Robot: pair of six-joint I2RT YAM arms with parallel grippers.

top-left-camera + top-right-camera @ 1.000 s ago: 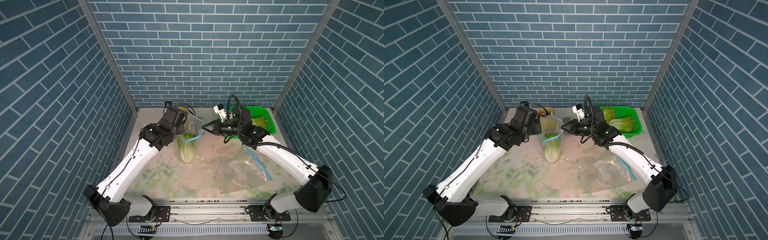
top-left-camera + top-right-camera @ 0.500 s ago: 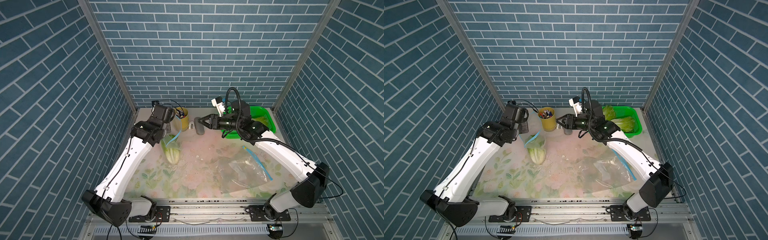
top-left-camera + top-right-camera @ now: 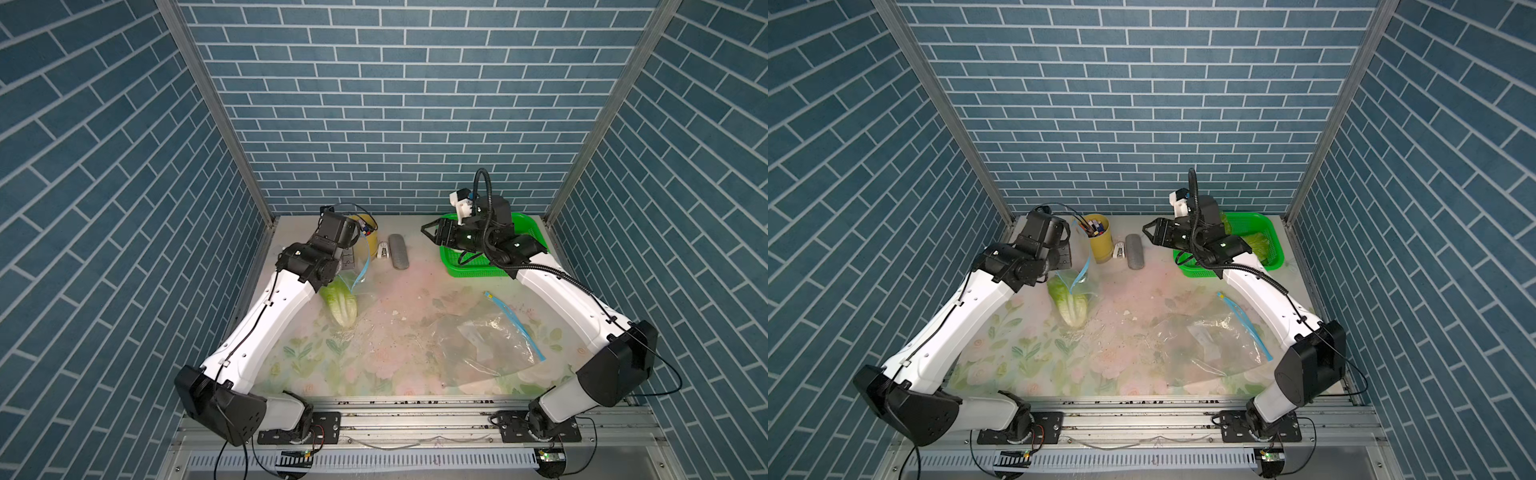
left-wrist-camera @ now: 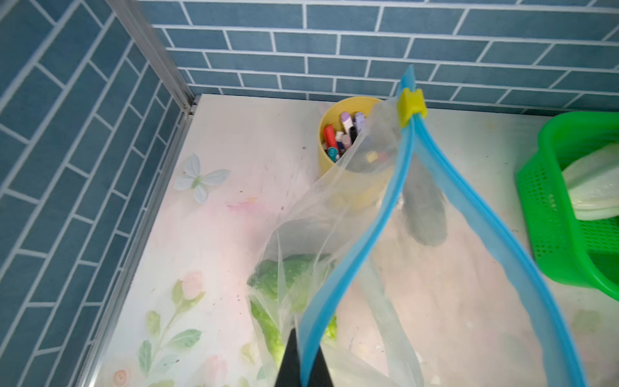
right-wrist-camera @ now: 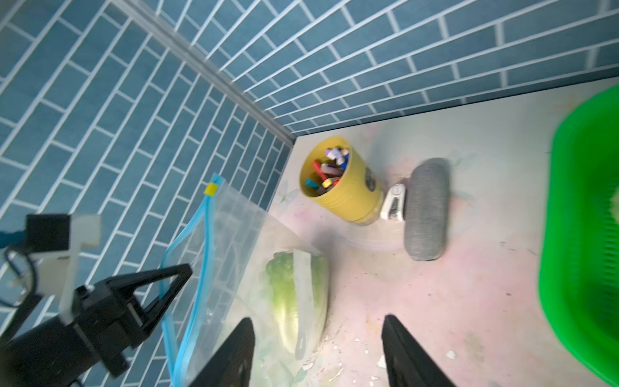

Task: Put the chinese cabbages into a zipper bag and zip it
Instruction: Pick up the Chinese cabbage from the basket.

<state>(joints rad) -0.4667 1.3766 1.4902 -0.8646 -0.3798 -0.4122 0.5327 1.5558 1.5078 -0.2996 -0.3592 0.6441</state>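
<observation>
Left gripper [image 4: 303,363] clamped on blue zip strip of clear zipper bag [image 4: 335,201], mouth gaping. Right gripper [image 3: 428,236] jaws wide, empty, raised just beside green basket [image 3: 473,272]. Floral tablecloth [image 3: 374,353] crumb-littered; blue brick-pattern walls [image 3: 395,104] on three sides. One chinese cabbage [image 3: 343,305] lies in bag's lower end below left gripper, pale stalk frontward. Remaining cabbages [image 3: 1260,245] in perforated plastic basket under right arm. Second bag [image 3: 486,340] flat, crinkled, front right.

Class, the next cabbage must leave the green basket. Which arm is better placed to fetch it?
Right. The right gripper, jaws open, hangs by the green basket; the left gripper, jaws shut, holds the zipper bag.
</observation>
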